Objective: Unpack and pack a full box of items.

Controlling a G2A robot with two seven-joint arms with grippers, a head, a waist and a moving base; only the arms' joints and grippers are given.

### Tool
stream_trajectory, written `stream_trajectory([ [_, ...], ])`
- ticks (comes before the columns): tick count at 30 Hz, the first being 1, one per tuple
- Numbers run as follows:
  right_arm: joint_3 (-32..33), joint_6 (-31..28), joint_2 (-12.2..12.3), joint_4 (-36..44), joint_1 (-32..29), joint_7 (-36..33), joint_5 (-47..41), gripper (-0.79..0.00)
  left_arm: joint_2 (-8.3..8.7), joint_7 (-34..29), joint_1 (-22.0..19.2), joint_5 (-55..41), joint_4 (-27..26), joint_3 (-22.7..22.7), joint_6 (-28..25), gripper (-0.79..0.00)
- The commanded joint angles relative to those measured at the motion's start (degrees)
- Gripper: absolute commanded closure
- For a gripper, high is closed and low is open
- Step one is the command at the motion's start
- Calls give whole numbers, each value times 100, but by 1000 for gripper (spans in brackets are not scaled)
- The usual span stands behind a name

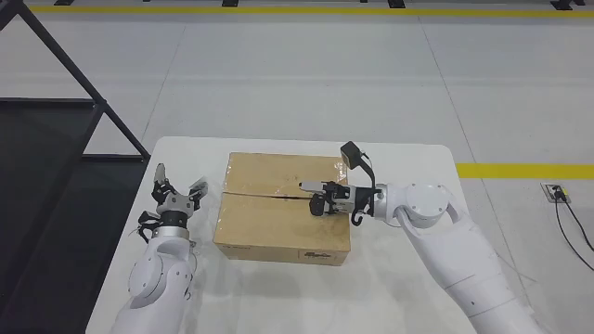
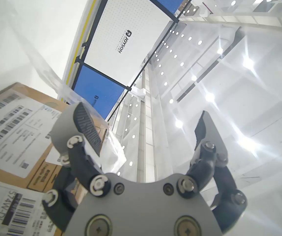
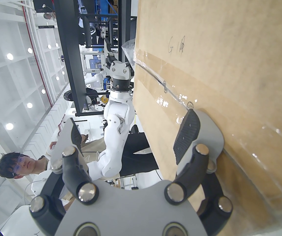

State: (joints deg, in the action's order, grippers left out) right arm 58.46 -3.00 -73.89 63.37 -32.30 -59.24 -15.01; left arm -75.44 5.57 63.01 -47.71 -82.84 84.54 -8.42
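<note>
The right gripper (image 3: pixel 131 121), wide open, rests one finger on the taped seam (image 3: pixel 160 82) of the box (image 1: pixel 278 213) — it could skid, shoving the box.

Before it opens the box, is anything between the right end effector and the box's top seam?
Nothing visible does. The right end effector is open and right at the taped seam on top of the box, whose flaps are closed.

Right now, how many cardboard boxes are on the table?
1. The cardboard box sits in the middle of the table, flaps shut; the open left gripper is beside one end, the open right gripper over its taped seam.
</note>
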Motion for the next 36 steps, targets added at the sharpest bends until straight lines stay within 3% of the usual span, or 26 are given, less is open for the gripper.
stream_trajectory([
  [1, 2, -9, 0, -2, -2, 7, -5, -785, -6, 16, 2, -17, -51, 36, -46, -785],
  [20, 157, -78, 27, 110, -122, 324, -94, -785, -45, 262, 285, 344, -735, 376, -398, -785],
  [36, 177, 25, 31, 214, -190, 507, -48, -785, -59, 314, 150, 142, -432, 782, -188, -785],
])
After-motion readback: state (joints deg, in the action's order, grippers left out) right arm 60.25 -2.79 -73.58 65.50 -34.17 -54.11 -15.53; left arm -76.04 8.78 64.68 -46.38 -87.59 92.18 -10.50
